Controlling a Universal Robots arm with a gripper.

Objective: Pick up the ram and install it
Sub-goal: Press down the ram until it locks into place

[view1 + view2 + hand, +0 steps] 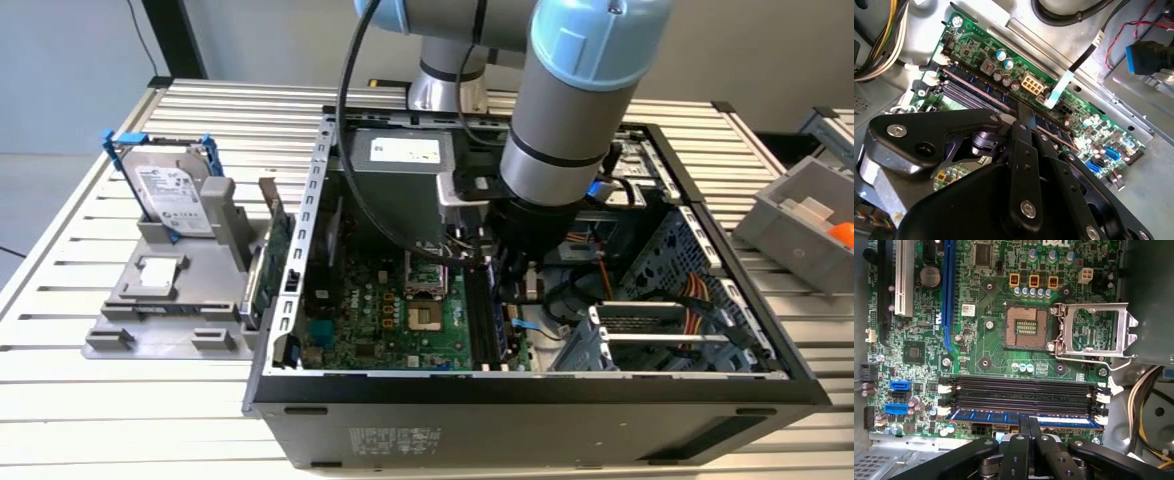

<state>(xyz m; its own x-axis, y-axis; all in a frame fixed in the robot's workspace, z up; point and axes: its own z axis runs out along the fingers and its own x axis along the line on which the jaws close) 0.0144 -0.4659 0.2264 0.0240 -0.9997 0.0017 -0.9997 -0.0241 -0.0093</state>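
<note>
— First wrist view: the ram (1024, 418) lies in the outermost slot; jaws over it; grip, I cannot tell.
— Exterior view: arm (567, 120) hides that; hard drive (170, 192) on desk (54, 300).

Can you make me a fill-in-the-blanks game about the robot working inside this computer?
1. The ram is a long ____ stick.
2. The ram sits in the memory slot nearest the gripper, beside ____ empty black slots.
3. The CPU socket has its metal cover flipped ____.

Missing words: blue; three; open
</note>
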